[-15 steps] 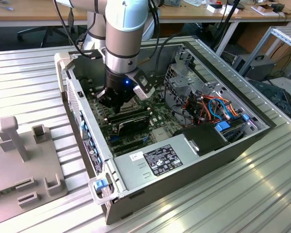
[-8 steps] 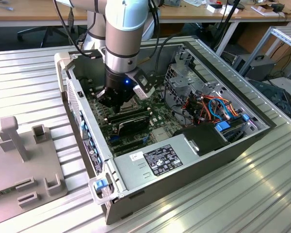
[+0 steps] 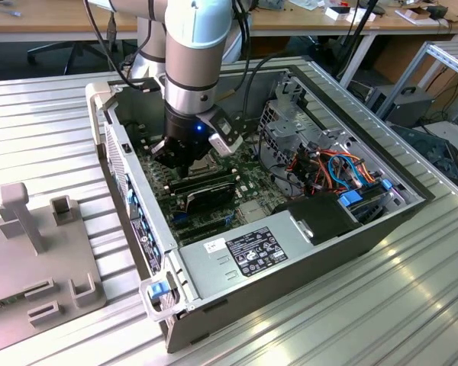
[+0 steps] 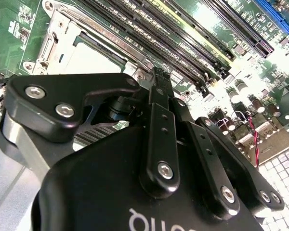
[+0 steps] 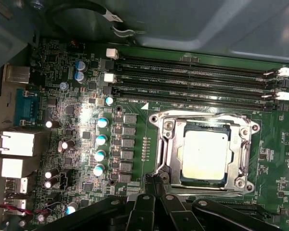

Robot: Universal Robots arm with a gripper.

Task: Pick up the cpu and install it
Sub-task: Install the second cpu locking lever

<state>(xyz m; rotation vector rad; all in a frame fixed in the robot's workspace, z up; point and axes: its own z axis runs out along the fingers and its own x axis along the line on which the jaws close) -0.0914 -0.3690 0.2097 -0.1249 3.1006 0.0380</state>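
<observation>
The cpu [image 5: 204,154], a pale square chip, lies flat in the motherboard socket, ringed by the socket's metal frame [image 5: 166,144]. In the second wrist view the cpu [image 4: 89,60] shows pale just beyond the fingers. My gripper [image 5: 157,182] hangs low over the board just beside the socket's edge, with the fingertips pressed together and nothing between them. In the exterior view the gripper [image 3: 185,162] reaches down inside the open computer case [image 3: 137,198], over the green motherboard [image 3: 244,171].
Long black memory slots [image 5: 192,77] run alongside the socket. Capacitors [image 5: 101,139] and rear ports [image 5: 17,144] crowd the board's other side. A power supply [image 3: 248,252], coloured cables [image 3: 328,164] and case walls hem the arm in. A grey fixture [image 3: 30,244] stands at the exterior view's left.
</observation>
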